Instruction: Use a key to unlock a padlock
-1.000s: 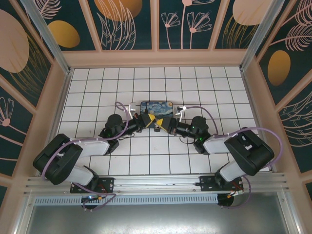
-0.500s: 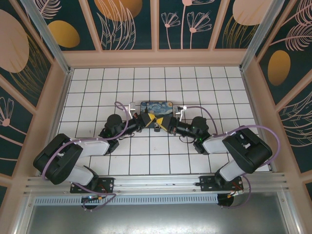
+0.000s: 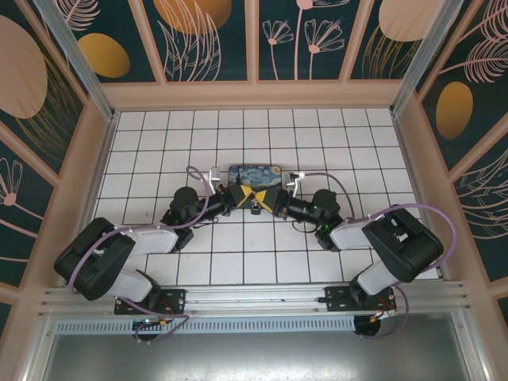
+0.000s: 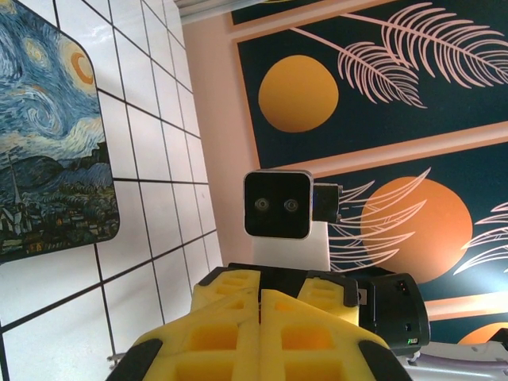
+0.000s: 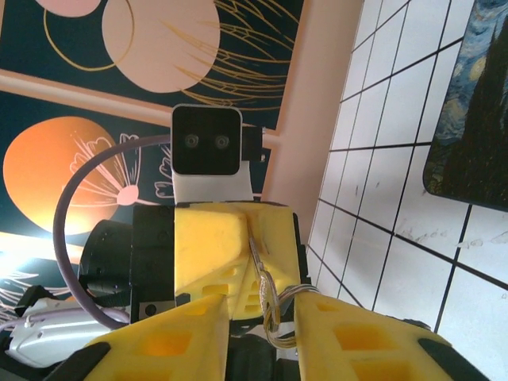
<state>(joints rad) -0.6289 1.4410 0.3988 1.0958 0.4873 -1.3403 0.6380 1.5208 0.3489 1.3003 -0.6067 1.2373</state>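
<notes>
Left gripper (image 4: 260,298) fingers (image 4: 317,341) are clenching the thin silvery shackle of the tiny dark padlock (image 3: 254,209), which is held up above the centre of the white tiled floor (image 3: 159,143), just nearside of the blue-and-yellow swirl-painted box (image 3: 254,176). Right gripper (image 5: 255,321) fingers are standing apart around the shackle; contact unclear.

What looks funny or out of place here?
Nothing looks spilled or broken. The one odd bit: a thin silvery loop dangles between the right gripper's parted fingers, nose to nose with the left gripper. I can't tell what it belongs to.
</notes>
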